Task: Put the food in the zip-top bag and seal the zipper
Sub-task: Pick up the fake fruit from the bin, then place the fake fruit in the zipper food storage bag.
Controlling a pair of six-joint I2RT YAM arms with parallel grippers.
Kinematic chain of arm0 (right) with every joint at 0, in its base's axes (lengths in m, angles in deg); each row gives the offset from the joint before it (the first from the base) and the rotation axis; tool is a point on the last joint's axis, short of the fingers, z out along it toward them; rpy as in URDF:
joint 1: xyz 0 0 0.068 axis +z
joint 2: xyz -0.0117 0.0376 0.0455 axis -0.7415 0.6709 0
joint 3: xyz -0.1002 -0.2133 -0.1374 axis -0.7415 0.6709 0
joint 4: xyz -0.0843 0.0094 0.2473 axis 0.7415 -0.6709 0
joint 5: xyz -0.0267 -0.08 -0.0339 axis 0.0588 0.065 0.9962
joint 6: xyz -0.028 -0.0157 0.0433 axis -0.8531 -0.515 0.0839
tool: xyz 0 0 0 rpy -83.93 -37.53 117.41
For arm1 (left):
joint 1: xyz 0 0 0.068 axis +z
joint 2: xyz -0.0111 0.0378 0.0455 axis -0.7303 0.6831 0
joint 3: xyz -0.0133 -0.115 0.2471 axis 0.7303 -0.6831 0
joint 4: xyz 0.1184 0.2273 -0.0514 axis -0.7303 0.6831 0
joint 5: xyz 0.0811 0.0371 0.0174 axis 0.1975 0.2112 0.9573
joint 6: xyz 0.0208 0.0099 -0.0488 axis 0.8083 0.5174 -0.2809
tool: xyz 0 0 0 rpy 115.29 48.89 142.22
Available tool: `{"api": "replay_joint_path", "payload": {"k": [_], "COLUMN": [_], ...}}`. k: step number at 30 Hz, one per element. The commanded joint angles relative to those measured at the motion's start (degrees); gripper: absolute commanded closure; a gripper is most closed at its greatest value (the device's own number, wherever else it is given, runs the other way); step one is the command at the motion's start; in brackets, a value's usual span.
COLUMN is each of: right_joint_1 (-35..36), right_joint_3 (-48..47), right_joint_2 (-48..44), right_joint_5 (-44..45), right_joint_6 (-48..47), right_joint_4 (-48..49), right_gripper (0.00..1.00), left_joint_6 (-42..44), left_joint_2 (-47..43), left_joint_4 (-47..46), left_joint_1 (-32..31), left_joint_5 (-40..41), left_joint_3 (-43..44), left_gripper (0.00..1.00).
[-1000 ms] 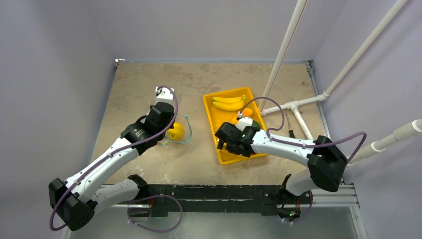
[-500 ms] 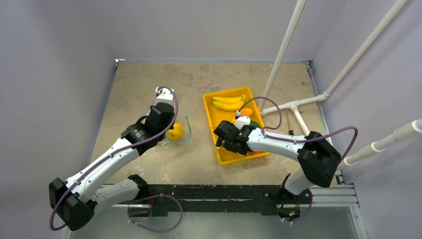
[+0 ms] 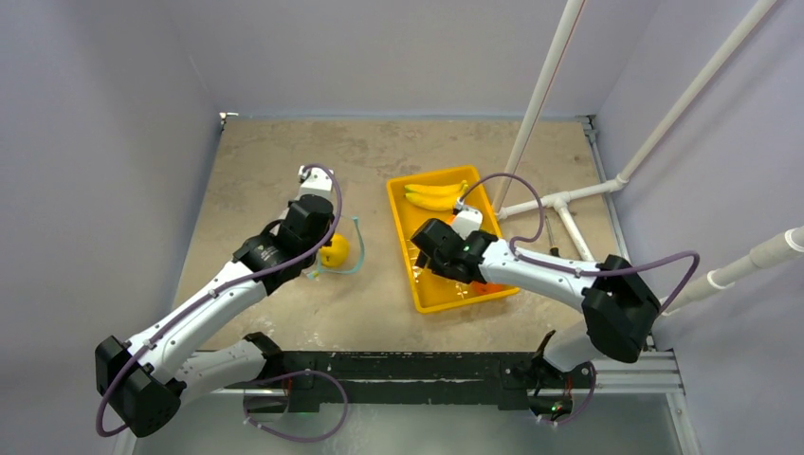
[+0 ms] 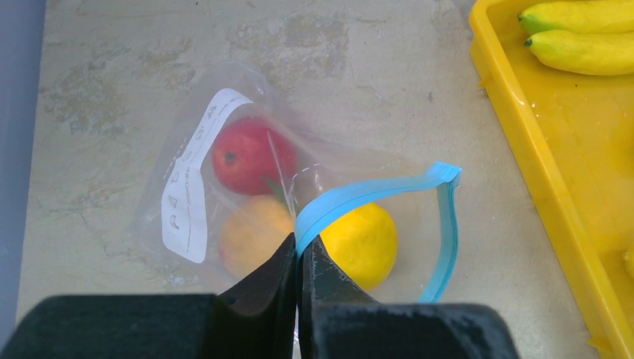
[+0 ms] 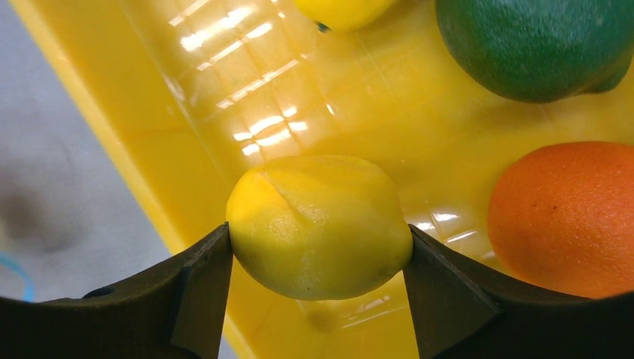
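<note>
- Over the bag-side edge of the yellow tray (image 5: 142,142), the right gripper (image 5: 318,250) has drawn its jaws in during the last second. Both fingers (image 5: 202,288) now press against the sides of a lemon (image 5: 318,217). Whether the lemon has left the tray floor cannot be told.
- An orange (image 5: 568,217) and a green fruit (image 5: 538,41) sit just beside the lemon, and bananas (image 4: 583,34) lie at the tray's far end.
- The left gripper (image 4: 299,247) has not moved. Its jaws stay pinched tight on the zipper (image 4: 374,196), propping open the mouth of the zip-top bag (image 4: 187,202), which lies on the table beside the tray.
- The bag already holds a red fruit (image 4: 250,157), a peach-coloured fruit (image 4: 250,235) and a yellow fruit (image 4: 362,243).
- The grasp on the lemon looks made, so the next move is probably carrying it to the open mouth. With fruit still in the tray, sealing is some way off.
</note>
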Motion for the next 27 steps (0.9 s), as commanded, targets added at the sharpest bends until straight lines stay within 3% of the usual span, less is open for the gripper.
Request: {"api": "replay_joint_path", "payload": {"k": [1,7,14,27], "right_joint_1": [-0.10,-0.15,-0.02,2.26], "right_joint_3": [-5.91,-9.96,-11.20,-12.38], "right_joint_2": [-3.66,-5.92,-7.30,-1.85], "right_joint_5": [4.56,4.88,-4.02,-14.82], "right_joint_6": [-3.40,-9.81,-18.68,-21.09], "right_joint_4": [0.07,4.43,15.78,28.26], "right_gripper": [0.70,0.71,0.74,0.76], "left_joint_6": [0.73,0.73,0.50,0.55], "left_joint_2": [0.07,-0.14,-0.58,-0.54], "left_joint_4": [-2.22,-2.14,-2.06,-2.05], "left_joint_1": [0.51,0.63,0.71,0.65], "left_joint_5": [0.68,0.85,1.16,1.07], "left_joint_3": [0.12,0.02,-0.07,-0.08], "left_gripper": [1.00,1.00,1.00,1.00]}}
